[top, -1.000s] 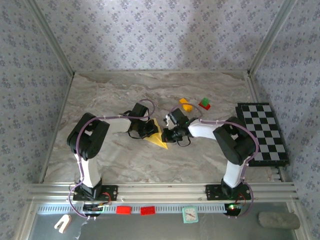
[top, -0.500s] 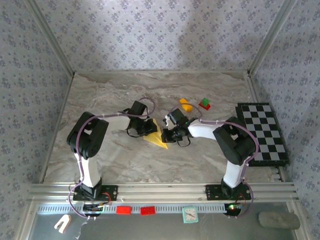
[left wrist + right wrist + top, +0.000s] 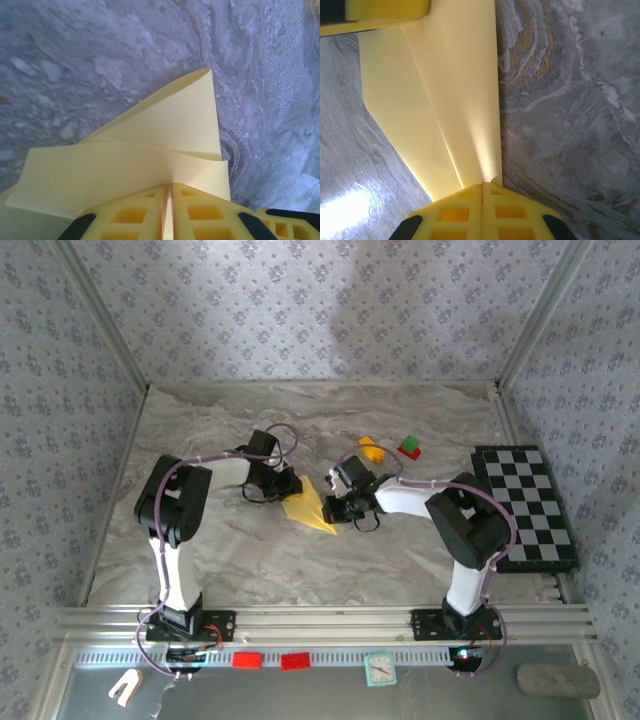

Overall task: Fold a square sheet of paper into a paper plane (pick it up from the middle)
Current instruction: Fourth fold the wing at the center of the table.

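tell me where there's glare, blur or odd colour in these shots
right wrist: white glare on the table at lower left, and a soft sheen down the paper; left wrist: no glare, but the table looks bluish and a bit soft; top external: even light, fairly sharp, with a faint darker patch on the back wall.

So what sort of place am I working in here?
Probably a lab robot test cell: marble-patterned tabletop, floral-wallpapered panel walls, and a slotted aluminium mounting rail at the near edge.

Right gripper [image 3: 482, 188] clamped on folded paper plane [image 3: 455, 100] edge; yellow finger [image 3: 385, 12] top-left, probably other arm's.
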`<control>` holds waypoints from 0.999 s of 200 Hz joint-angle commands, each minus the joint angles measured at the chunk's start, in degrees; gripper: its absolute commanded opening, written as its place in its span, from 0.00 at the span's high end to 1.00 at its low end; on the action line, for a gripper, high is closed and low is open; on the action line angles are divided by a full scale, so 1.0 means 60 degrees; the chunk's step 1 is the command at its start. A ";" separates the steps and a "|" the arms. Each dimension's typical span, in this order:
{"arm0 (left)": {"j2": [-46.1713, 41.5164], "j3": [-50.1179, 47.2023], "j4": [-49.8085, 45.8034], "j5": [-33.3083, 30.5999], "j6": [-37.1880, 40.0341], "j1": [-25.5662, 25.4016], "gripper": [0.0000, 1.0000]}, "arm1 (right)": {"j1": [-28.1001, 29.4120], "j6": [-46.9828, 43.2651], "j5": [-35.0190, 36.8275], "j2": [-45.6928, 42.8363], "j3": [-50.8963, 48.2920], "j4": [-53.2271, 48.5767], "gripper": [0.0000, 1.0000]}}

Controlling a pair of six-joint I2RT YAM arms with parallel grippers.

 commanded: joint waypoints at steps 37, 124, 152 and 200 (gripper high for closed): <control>0.0642 0.0839 -0.1046 -0.1923 0.1041 0.1138 0.86 | -0.0069 -0.0188 0.0951 0.0595 -0.0442 -0.1737 0.97; -0.1096 0.1153 -0.1183 -0.1660 0.0633 0.1259 0.85 | -0.0058 -0.0009 0.0617 0.0494 -0.0479 -0.1439 0.96; -0.2039 0.0189 -0.0163 -0.1535 -0.0417 0.0743 0.84 | -0.0074 0.0195 0.0368 0.0497 -0.0490 -0.1202 0.96; -0.1768 -0.1025 0.1560 -0.0829 -0.1835 -0.0322 0.88 | -0.0140 0.0380 0.0008 0.0479 -0.0543 -0.0912 0.96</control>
